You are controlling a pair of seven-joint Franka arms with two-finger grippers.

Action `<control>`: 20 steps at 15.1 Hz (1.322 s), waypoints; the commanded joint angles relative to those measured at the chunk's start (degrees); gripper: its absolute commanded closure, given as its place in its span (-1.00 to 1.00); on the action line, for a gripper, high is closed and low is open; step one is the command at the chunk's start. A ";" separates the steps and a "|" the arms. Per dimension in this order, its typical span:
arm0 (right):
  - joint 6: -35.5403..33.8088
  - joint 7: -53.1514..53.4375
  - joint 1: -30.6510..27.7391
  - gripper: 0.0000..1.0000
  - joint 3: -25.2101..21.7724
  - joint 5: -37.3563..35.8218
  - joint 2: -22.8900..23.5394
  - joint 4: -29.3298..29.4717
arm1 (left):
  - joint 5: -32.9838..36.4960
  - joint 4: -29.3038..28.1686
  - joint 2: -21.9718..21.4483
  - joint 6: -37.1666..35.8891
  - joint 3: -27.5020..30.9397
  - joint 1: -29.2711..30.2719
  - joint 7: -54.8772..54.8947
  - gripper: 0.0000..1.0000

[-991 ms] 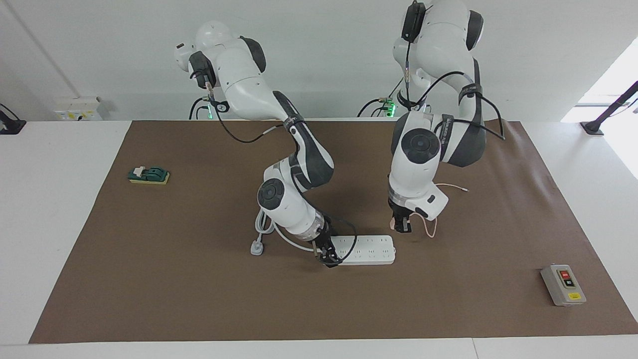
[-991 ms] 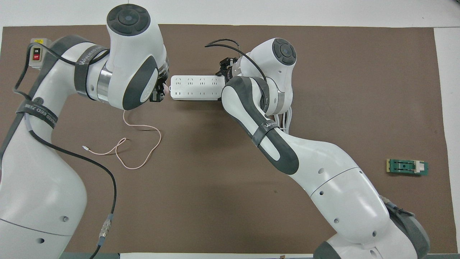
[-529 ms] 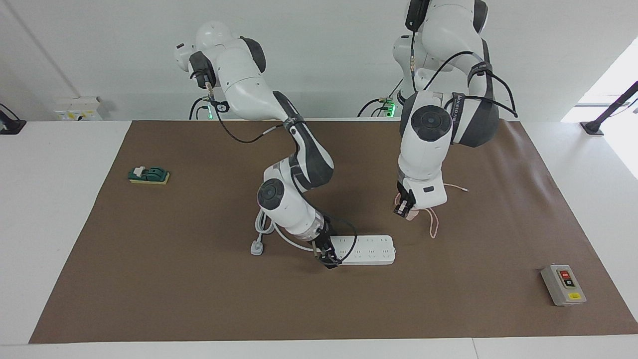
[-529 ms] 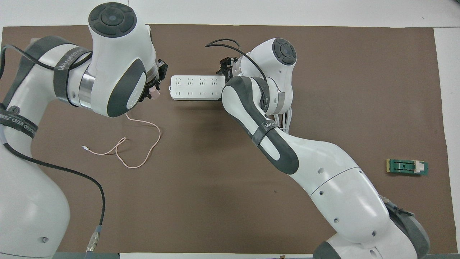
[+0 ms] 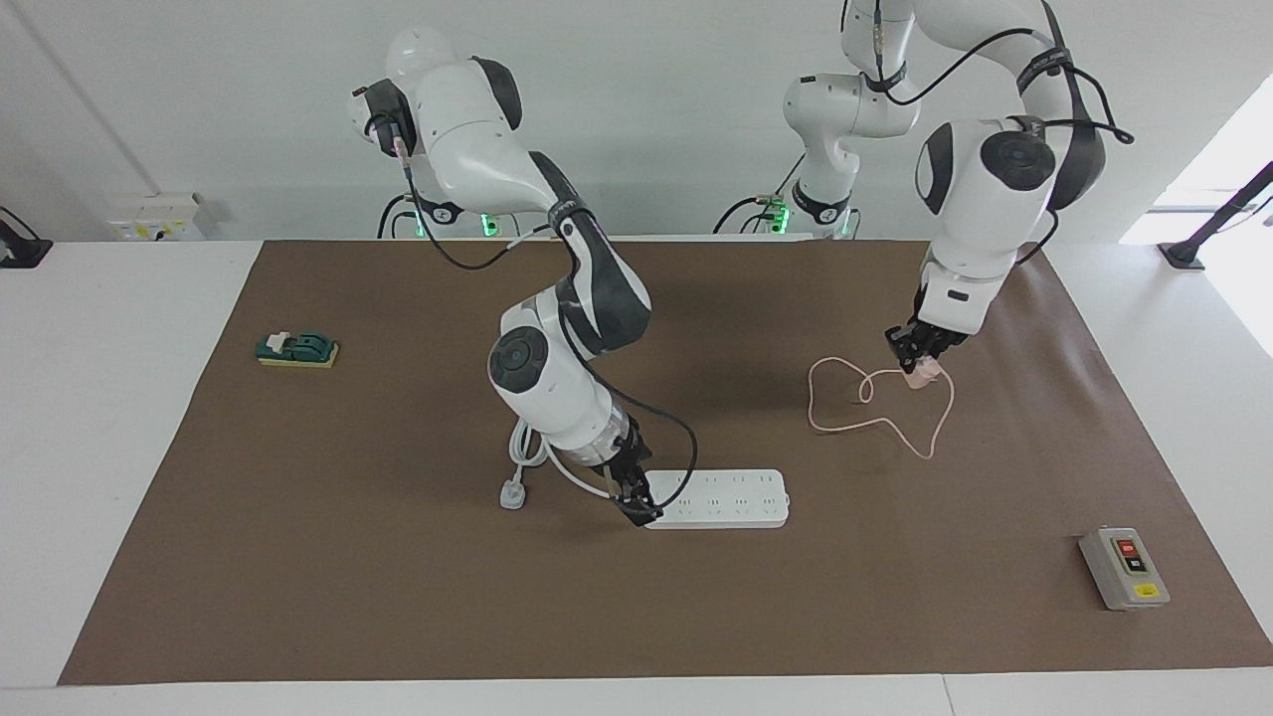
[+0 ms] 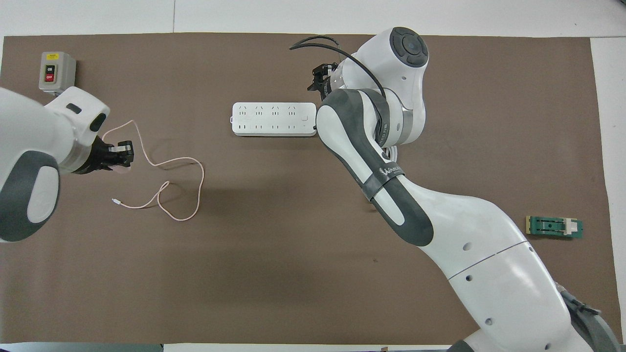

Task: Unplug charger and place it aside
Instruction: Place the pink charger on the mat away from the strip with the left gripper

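Facing view, pale pink cube charger (image 5: 924,375), apparently clear of mat, thin looping cable (image 5: 875,413)

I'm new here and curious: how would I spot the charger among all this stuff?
Find the brown mat, then the left gripper over it, toward the left arm's end. It is shut on the charger, a small pale pink cube. Unlike the white power strip, it trails a thin pink cable.

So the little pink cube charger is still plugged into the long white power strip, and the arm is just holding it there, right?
Not quite. The small pale pink cube charger is already out of the long white power strip; the left gripper holds it well away, toward the left arm's end of the table. The facing view shows this.
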 commanded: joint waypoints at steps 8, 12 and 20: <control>-20.81 -43.18 -8.60 -1.00 0.23 -17.00 -19.50 -5.66 | -15.69 -11.85 0.12 15.92 -0.57 6.60 16.64 0.14; -27.14 -55.43 -10.71 -1.00 0.32 -24.92 -24.87 -6.36 | -15.60 -10.11 1.27 11.37 -0.40 9.32 19.28 -1.00; -33.75 -76.72 -16.33 -1.00 0.32 -26.25 -35.32 -13.72 | -6.06 9.73 -1.63 -9.54 0.13 9.42 11.65 -1.00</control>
